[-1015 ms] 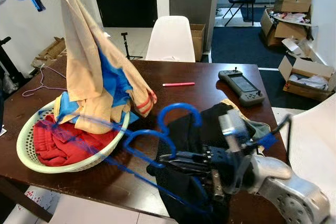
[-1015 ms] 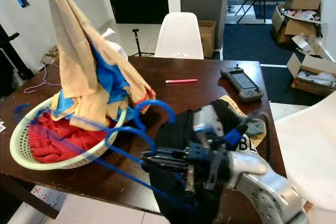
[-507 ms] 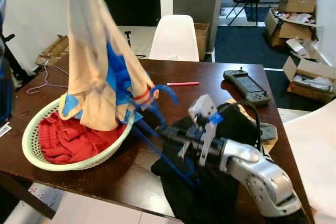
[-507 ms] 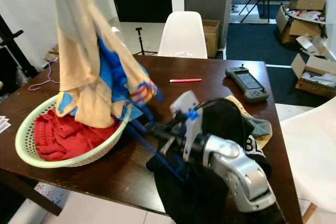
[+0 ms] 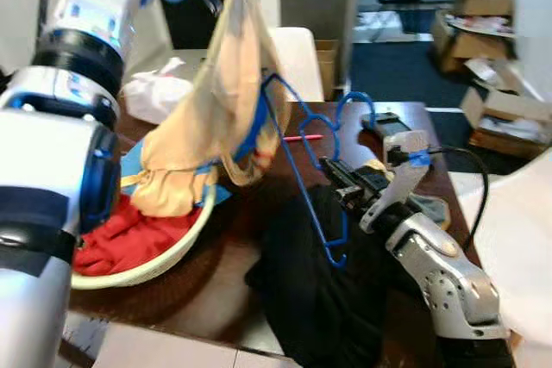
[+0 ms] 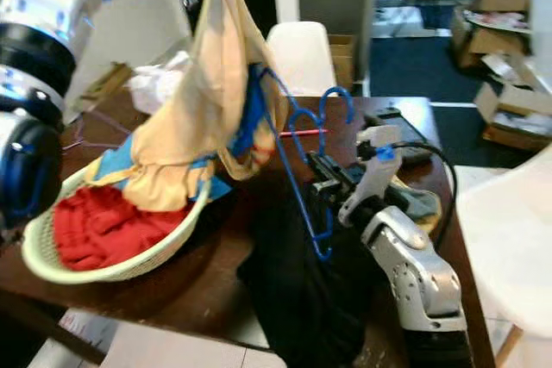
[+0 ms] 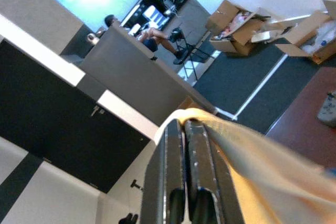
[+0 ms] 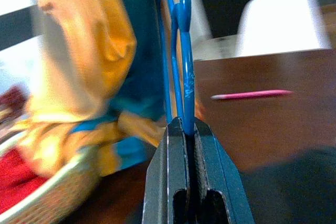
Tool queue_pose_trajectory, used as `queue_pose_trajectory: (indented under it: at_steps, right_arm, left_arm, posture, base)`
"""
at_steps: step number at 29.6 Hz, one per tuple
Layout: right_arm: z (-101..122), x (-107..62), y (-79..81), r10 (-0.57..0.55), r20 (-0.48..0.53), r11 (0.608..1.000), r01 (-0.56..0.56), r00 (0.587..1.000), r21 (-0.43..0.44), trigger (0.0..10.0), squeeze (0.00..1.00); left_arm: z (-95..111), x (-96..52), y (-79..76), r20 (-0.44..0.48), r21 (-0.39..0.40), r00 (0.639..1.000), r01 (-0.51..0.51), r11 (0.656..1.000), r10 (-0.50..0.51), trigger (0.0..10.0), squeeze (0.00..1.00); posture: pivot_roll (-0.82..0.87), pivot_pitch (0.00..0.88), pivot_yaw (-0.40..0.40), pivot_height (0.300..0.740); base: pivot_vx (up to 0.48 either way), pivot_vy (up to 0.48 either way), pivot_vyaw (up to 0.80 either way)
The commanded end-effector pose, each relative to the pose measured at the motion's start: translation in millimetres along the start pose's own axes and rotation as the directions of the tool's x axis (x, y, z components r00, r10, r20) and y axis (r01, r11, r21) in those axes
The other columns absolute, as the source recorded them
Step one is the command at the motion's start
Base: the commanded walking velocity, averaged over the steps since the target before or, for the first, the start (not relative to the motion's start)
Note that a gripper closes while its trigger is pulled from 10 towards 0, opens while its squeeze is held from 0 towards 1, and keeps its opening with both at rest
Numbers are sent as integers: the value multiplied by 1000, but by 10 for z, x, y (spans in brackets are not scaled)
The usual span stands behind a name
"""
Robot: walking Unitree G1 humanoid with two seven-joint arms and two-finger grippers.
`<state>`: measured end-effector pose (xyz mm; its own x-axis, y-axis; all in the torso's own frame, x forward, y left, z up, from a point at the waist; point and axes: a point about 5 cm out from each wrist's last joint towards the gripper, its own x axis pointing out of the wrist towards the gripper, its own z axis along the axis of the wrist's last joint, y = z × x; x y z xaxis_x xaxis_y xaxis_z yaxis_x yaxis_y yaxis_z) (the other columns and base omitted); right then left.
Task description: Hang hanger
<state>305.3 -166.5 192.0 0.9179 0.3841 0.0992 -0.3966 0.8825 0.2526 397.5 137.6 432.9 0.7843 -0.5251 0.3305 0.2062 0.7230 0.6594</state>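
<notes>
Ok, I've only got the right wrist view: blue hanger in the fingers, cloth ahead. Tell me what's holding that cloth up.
Observer: The left end effector is shut on the top edge of the tan garment and holds it high above the basket.
Operator: Now give me the hanger's position against it.
Observer: The blue hanger stands nearly upright in the right end effector. Its upper end is against the garment's hanging side. I can't tell whether it is inside the cloth.
Operator: Tell me what's under my arm.
Observer: A black garment lies draped over the near edge of the table, beneath the right arm.
</notes>
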Motion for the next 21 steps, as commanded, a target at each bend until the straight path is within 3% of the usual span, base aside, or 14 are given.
queue_pose_trajectory:
  at_steps: [1, 2, 4, 8, 10, 11, 13, 14, 15, 17, 18, 19, 20, 21]
  right_arm:
    - [28, 35, 9, -13, 24, 1000, 13, 1000, 1, 10000, 0]
    - [36, 43, -13, -31, 30, 1000, 31, 999, 4, 10000, 0]
    - [51, 30, -94, -93, 32, 995, 94, 995, -17, 10000, 0]
    - [54, 15, -147, -134, 30, 990, 135, 990, -34, 10000, 0]
    - [23, 1, -209, -170, 7, 984, 170, 985, -58, 10000, 0]
    - [23, 1, -209, -170, 7, 984, 170, 985, -58, 10000, 0]
    - [7, 1, -237, -185, -5, 981, 184, 983, -67, 10000, 0]
    - [7, 1, -237, -185, -5, 981, 184, 983, -67, 10000, 0]
    - [4, 6, -238, -185, -7, 980, 184, 983, -69, 10000, 0]
    - [4, 6, -238, -185, -7, 980, 184, 983, -69, 10000, 0]
    - [1, 12, -237, -186, -8, 980, 185, 982, -71, 10000, 0]
    - [1, 12, -237, -186, -8, 980, 185, 982, -71, 10000, 0]
    - [-4, 17, -236, -185, -12, 980, 183, 983, -74, 10000, 0]
    - [-4, 17, -236, -185, -12, 980, 183, 983, -74, 10000, 0]
  left_arm:
    - [-39, -19, 21, -13, -13, 999, -32, 999, 32, 10000, 0]
    - [-73, -15, -8, -24, -18, 999, -36, 999, 36, 10000, 0]
    - [-189, 14, -259, -29, -39, 998, 47, 998, -48, 10000, 0]
    - [-247, 14, -444, -23, -51, 992, 119, 992, -120, 10000, 0]
    - [-293, -52, -744, -11, -74, 974, 225, 971, -227, 10000, 0]
    - [-293, -52, -744, -11, -74, 974, 225, 971, -227, 10000, 0]
    - [-281, -182, -1027, 1, -109, 937, 347, 932, -349, 10000, 0]
    - [-281, -182, -1027, 1, -109, 937, 347, 932, -349, 10000, 0]
    - [-262, -248, -1138, 7, -130, 918, 394, 910, -396, 10000, 0]
    - [-262, -248, -1138, 7, -130, 918, 394, 910, -396, 10000, 0]
    - [-251, -329, -1268, 7, -148, 891, 450, 881, -454, 10000, 0]
    - [-251, -329, -1268, 7, -148, 891, 450, 881, -454, 10000, 0]
    - [-196, -494, -1496, 29, -196, 830, 551, 811, -557, 10000, 0]
    - [-196, -494, -1496, 29, -196, 830, 551, 811, -557, 10000, 0]
  posture:
    - [22, 0, 124, 740]
    - [22, 0, 124, 740]
    - [12, 0, 124, 740]
    - [12, 0, 124, 740]
    - [17, 0, 114, 740]
    - [17, 0, 114, 740]
    - [21, 0, 112, 740]
    - [21, 0, 112, 740]
    - [26, 0, 106, 740]
    - [26, 0, 106, 740]
    - [26, 0, 106, 740]
    - [26, 0, 106, 740]
    - [33, 0, 98, 740]
    - [33, 0, 98, 740]
  base:
    - [0, 0, 0]
    - [0, 0, 0]
    - [0, 0, 0]
    - [0, 0, 0]
    - [0, 0, 0]
    - [0, 0, 0]
    - [0, 0, 0]
    - [0, 0, 0]
    - [0, 0, 0]
    - [0, 0, 0]
    - [0, 0, 0]
    - [0, 0, 0]
    - [0, 0, 0]
    - [0, 0, 0]
